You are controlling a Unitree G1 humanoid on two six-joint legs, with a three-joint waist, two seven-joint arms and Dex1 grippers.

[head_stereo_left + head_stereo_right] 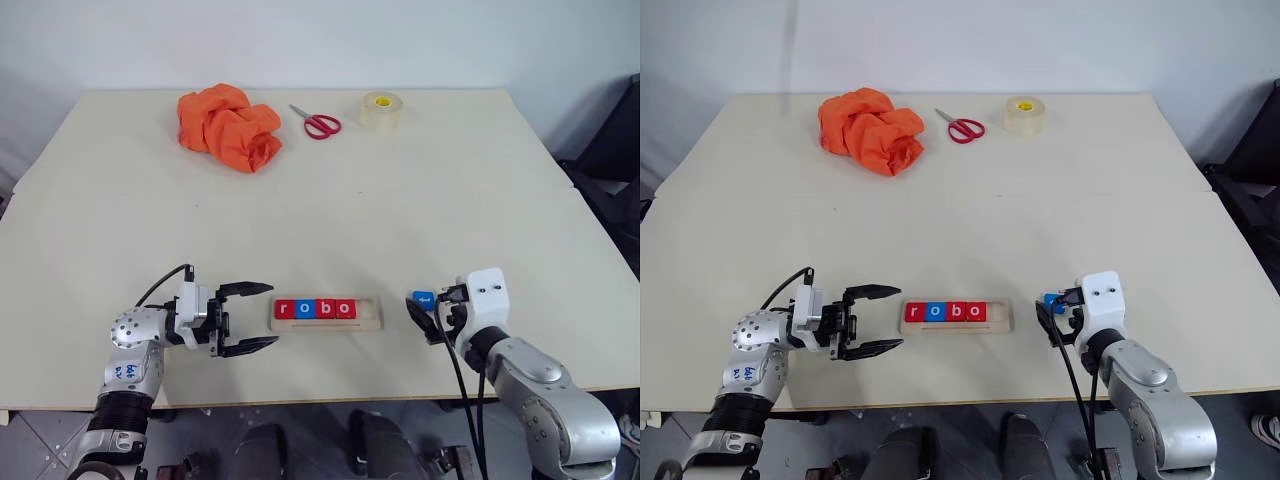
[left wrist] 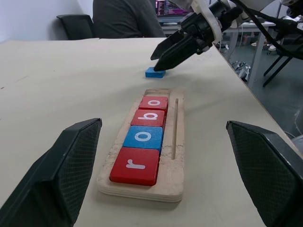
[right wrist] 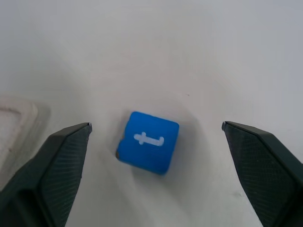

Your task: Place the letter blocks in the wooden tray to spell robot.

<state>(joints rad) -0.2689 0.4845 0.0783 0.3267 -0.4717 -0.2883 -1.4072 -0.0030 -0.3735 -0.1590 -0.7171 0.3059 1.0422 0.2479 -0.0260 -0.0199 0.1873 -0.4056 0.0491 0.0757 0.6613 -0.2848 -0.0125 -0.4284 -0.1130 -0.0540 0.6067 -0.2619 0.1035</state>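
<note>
4 red and blue square letter blocks (image 1: 315,308) sit in the pale wooden tray (image 2: 176,156), reading "robo". Right wrist view reveals the blue "t" tile (image 3: 148,142) lying free between wide-open right gripper (image 3: 156,137) fingers. Left gripper (image 1: 250,318) gapes empty beside tray; orange cloth (image 1: 228,126), red scissors (image 1: 317,122), tape roll (image 1: 381,110) lie far back.

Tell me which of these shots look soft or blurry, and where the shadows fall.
Left wrist view: its own fingers loom soft, the wooden tray crisp, the background hazy. Right wrist view: blue t block sharp, fingers blurred. Head views: even light, faint shadows under the orange cloth.
</note>
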